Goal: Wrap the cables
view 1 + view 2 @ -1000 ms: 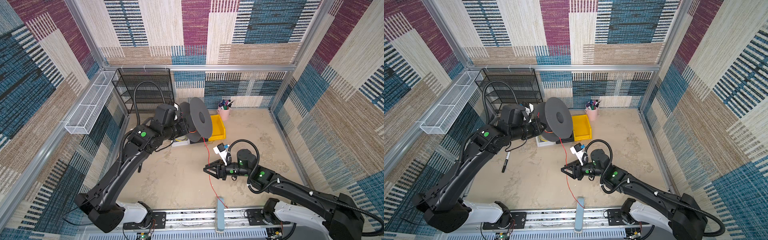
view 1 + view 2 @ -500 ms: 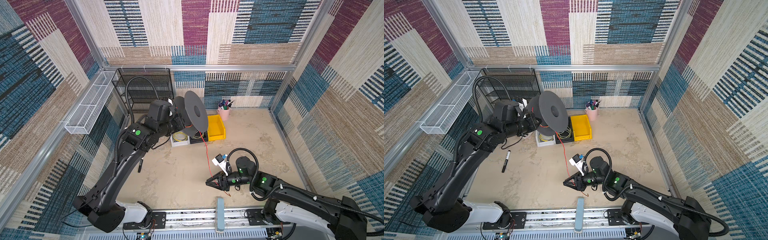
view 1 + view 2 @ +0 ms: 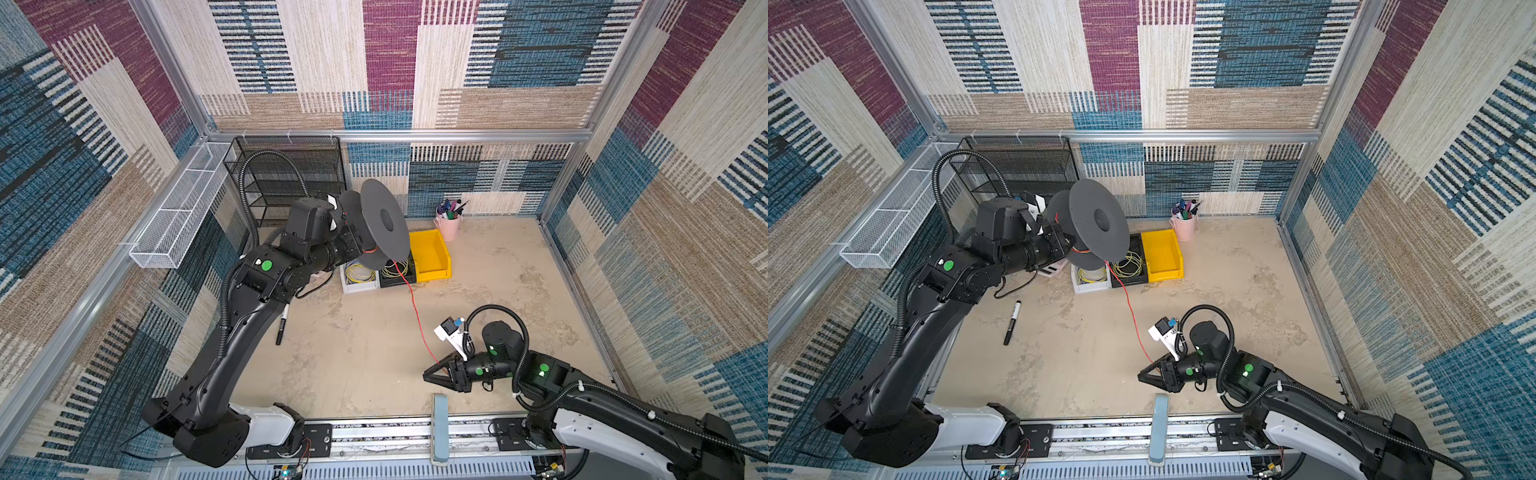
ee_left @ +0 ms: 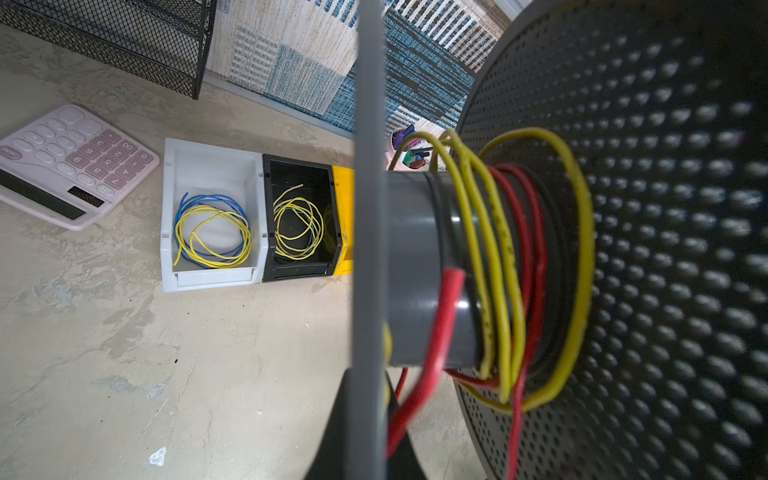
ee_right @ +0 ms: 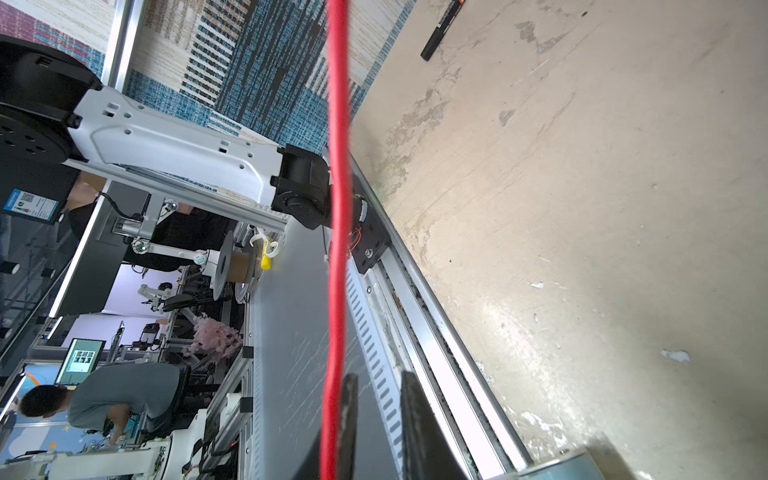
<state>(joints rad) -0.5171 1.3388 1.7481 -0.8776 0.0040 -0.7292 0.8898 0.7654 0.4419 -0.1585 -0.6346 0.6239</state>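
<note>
The red cable (image 3: 415, 307) runs taut from a dark grey spool (image 3: 384, 224) down to my right gripper (image 3: 430, 375). My left gripper (image 4: 370, 436) is shut on the spool's near flange and holds the spool above the bins. Red turns (image 4: 532, 232) lie round the hub beside yellow wire turns. In the right wrist view my right gripper (image 5: 376, 376) has its jaws a little apart with nothing between them. The cable (image 5: 338, 208) passes along the outer side of one finger (image 5: 349, 415). Both top views show the cable (image 3: 1131, 309) reaching that gripper (image 3: 1144, 375).
Under the spool stand a white bin (image 3: 347, 286), a black bin (image 3: 395, 282) and a yellow bin (image 3: 430, 255), the first two with wire coils. A pink pen cup (image 3: 449, 226), a marker (image 3: 281, 328), a calculator (image 4: 70, 166), a mesh rack (image 3: 291, 183) and the front rail (image 3: 374, 432) surround them.
My right gripper has moved toward the front rail and its jaws have narrowed. The left arm has lifted the spool slightly back and left, drawing the cable straighter.
</note>
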